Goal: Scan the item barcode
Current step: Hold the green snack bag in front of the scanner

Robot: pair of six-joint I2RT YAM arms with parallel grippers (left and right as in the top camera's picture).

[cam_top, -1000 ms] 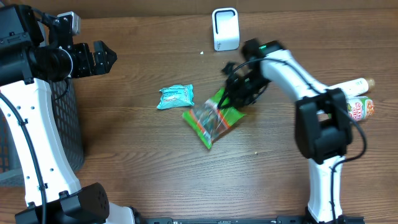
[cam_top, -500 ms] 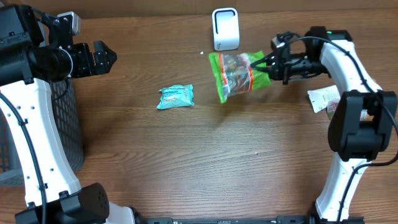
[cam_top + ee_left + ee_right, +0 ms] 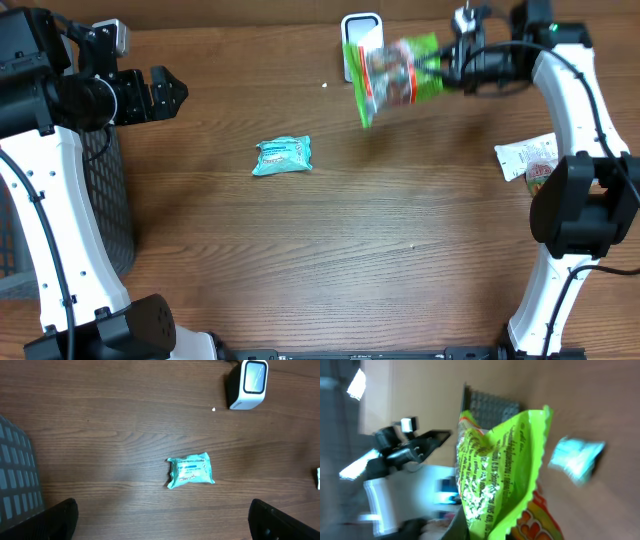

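I am at the presenting step: my right gripper (image 3: 447, 70) is clamped on one edge of the green bag (image 3: 398, 72), fingers pressed together on the film. The bag hangs in the air at the far side of the table, just in front of the scanner (image 3: 362, 22) and covering part of it in the overhead view. My wrist camera shows mostly the printed back of the bag, blurred, and I cannot pick out a barcode there, so I cannot tell whether the code faces the scanner window. As I judge it, the next move calls for turning the bag until the code side squares up to the window, close and steady, without the soft film folding over the print. My left gripper (image 3: 178, 93) hangs idle at the left with its fingers wide apart, holding nothing. Below it a teal packet (image 3: 191, 471) lies flat on the table, well apart from the scanner. A white packet (image 3: 525, 155) lies by my right arm's elbow. The one container is the dark mesh basket (image 3: 105, 210) at the left edge; only its wall shows, so I cannot say what is in it.
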